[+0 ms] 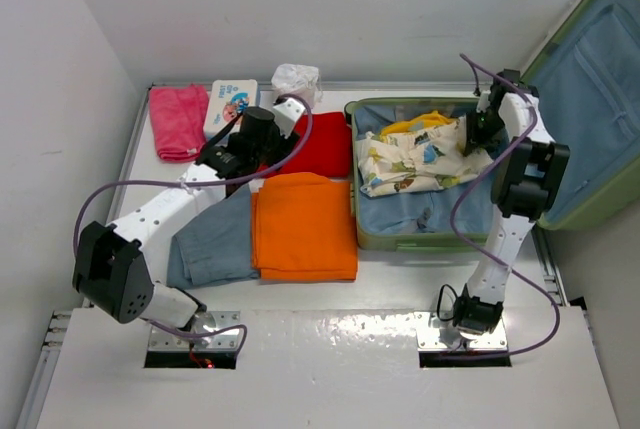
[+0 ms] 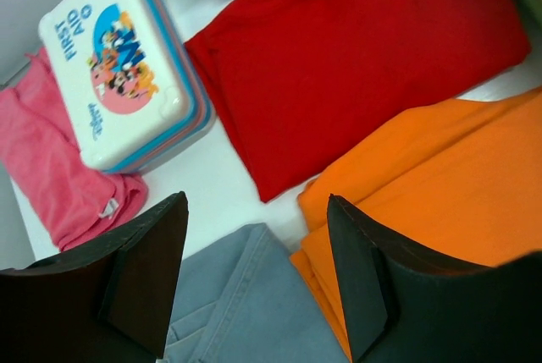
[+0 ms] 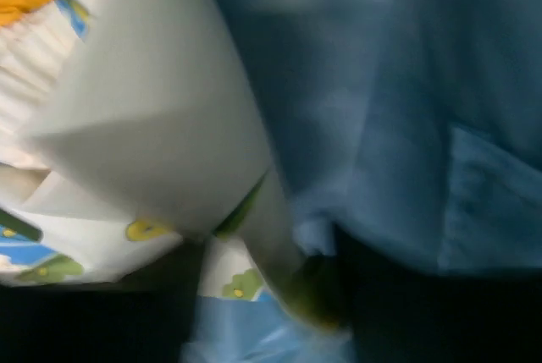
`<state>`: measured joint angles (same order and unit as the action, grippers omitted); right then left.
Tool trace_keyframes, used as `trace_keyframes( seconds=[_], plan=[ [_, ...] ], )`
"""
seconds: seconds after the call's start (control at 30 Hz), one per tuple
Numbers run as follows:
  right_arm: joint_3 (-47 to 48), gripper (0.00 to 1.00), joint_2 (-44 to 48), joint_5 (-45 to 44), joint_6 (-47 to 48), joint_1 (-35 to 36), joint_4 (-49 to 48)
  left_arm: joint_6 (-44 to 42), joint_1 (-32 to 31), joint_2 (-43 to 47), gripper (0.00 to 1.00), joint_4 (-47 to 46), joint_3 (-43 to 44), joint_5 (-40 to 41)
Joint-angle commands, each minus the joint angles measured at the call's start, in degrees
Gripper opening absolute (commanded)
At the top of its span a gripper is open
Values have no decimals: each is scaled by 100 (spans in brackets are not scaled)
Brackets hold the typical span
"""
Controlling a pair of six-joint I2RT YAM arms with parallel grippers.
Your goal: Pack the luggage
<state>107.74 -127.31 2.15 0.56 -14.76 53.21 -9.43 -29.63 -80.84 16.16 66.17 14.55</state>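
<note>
The luggage, a light-green hard-shell case, lies open at the right with its blue-lined lid raised. Inside is a white printed cloth with a yellow piece behind it. My right gripper is down at the cloth's right end. Its wrist view is a blur of printed cloth and blue fabric, and the jaws are lost in shadow. My left gripper hangs open over the table, empty, beyond the grey-blue jeans.
On the table left of the luggage lie an orange cloth, a red cloth, the jeans, a pink towel, a white first-aid box and a crumpled white bag. Walls close in on the left and the back.
</note>
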Motion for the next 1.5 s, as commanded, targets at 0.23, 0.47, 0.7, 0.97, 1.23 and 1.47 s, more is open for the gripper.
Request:
trace_keyframes(
  seconds=[0.23,0.47,0.7,0.97,1.23,1.47],
  plan=[
    [-137,98,1154,1488,-566,-220,410,555,807,-37,71,-62,71,-90],
    [-1192,98,2779,2369,295,359,103,1416,1993,-467,71,844,20,-1083],
    [-2108,98,3528,2369,516,1344,-108,1848,2331,-749,80,1310,-420,-806],
    [-2241,98,3449,2307,340,1784,-162,2428,2101,-1829,46,1477,-430,-7],
    [-2144,98,3397,2210,393,1775,-100,2385,3164,-3402,23,1671,694,559],
    [-2047,98,3274,2211,349,1845,-100,865,3472,-3897,38,1354,1829,-196]
  ],
)
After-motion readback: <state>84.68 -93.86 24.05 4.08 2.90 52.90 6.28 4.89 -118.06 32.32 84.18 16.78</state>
